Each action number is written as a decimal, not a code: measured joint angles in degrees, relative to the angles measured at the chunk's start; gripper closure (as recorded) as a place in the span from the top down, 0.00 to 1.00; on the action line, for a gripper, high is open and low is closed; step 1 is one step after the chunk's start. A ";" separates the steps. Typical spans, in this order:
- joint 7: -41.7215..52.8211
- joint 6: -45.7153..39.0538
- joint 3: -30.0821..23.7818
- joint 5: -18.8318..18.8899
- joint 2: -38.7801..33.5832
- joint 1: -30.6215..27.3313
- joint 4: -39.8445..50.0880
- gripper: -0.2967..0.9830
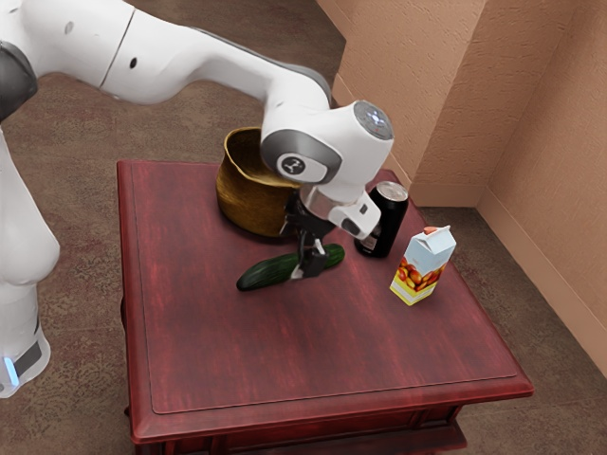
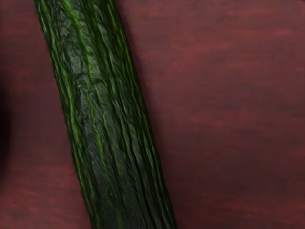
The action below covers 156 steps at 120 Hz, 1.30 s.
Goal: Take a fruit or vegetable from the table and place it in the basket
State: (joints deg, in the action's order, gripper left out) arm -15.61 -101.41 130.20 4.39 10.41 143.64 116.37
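In the exterior view, my black gripper [image 1: 311,262] is down at the long dark green cucumber [image 1: 270,272], over the part nearer its far-right end. The cucumber lies across the table beside the basket. In the wrist view, the ridged cucumber [image 2: 102,114] runs from the upper edge to the lower edge, with red tabletop on both sides. The brownish-gold basket [image 1: 248,197] stands upright behind my gripper, its rim partly hidden by my hand. How my gripper stands around the cucumber cannot be made out.
A black can [image 1: 383,223] stands close to my hand, towards the exterior view's right. Beyond it is a juice carton [image 1: 421,267] with fruit printed on it. The red wooden table [image 1: 275,355] extends in front of the cucumber.
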 joint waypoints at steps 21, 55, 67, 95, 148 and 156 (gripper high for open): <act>-1.75 -1.83 0.05 0.17 -1.39 -2.20 0.97 0.77; -3.59 -4.30 0.03 0.41 -5.45 -3.04 1.93 0.77; -4.06 -4.84 0.05 0.55 -6.29 -3.01 1.95 0.77; -4.85 -5.64 0.13 1.11 -7.67 -3.18 1.94 0.76; -5.63 -6.47 0.49 2.05 -10.50 -5.54 1.87 0.76; -5.68 -6.55 0.49 2.08 -10.75 -5.94 1.87 0.75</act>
State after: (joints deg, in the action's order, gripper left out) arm -21.29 -107.96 130.69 6.47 -0.34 137.69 118.24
